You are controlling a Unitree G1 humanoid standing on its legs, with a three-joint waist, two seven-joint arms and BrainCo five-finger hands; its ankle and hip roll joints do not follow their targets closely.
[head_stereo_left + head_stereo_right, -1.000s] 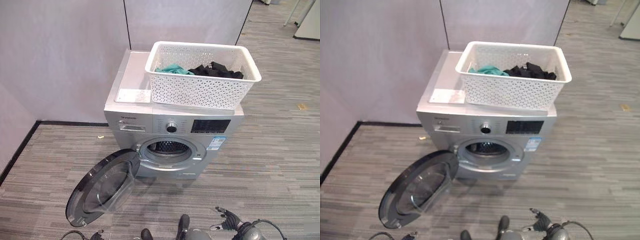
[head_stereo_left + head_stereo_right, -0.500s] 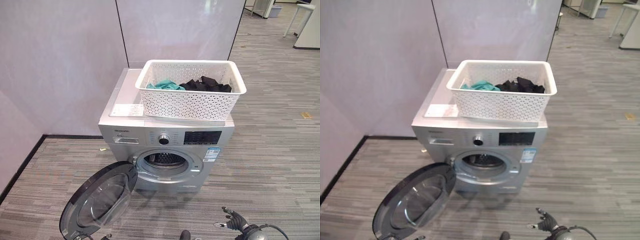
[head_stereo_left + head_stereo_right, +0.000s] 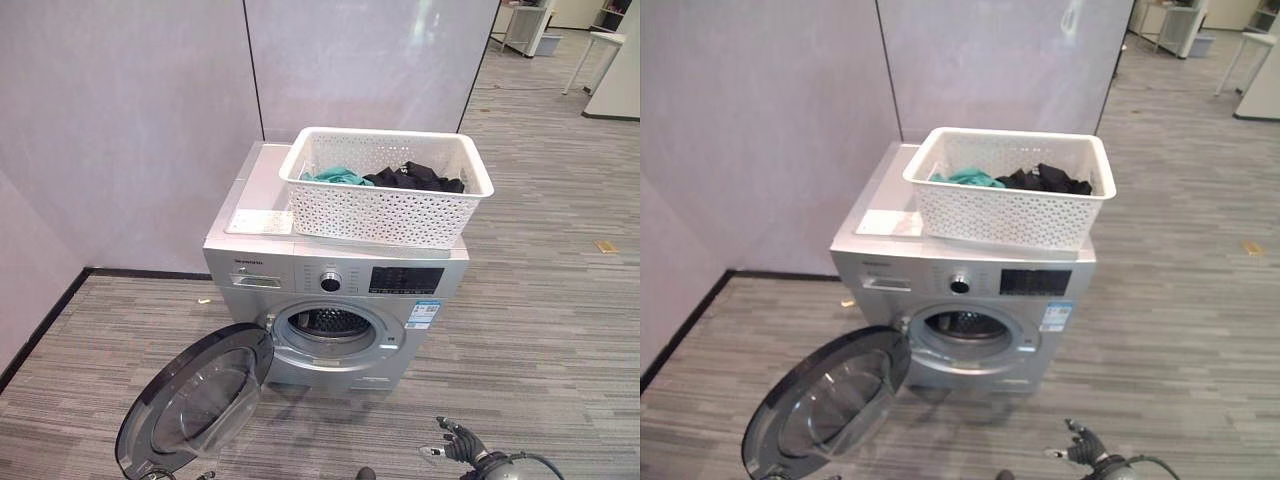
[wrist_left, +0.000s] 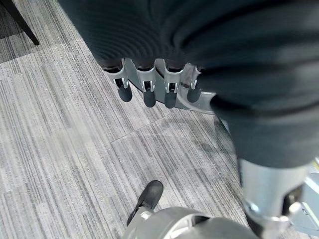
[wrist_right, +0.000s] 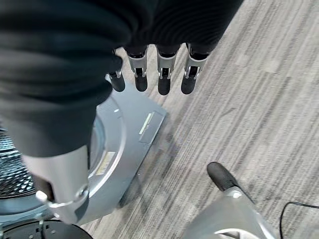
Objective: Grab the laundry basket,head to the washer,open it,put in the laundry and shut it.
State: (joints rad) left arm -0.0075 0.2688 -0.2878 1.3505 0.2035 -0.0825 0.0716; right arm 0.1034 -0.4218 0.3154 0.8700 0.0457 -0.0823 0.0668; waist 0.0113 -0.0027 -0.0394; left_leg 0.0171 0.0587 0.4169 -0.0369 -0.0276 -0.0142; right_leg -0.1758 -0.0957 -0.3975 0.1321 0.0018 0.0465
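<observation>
The laundry basket [image 3: 386,185] sits on top of the washer [image 3: 335,290], long axis running three to nine o'clock, with the door [image 3: 195,402] swung wide. It lies toward twelve o'clock, well apart from both robot hands. The right robot hand [image 3: 458,443] is low at five o'clock, fingers relaxed and empty; the left robot hand [image 4: 154,82] hangs likewise over the floor.

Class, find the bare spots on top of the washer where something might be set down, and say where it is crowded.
Free: the strip of the silver washing machine top left of the white perforated laundry basket, bordered by the grey wall panel. Crowded: the right side, under the basket.
</observation>
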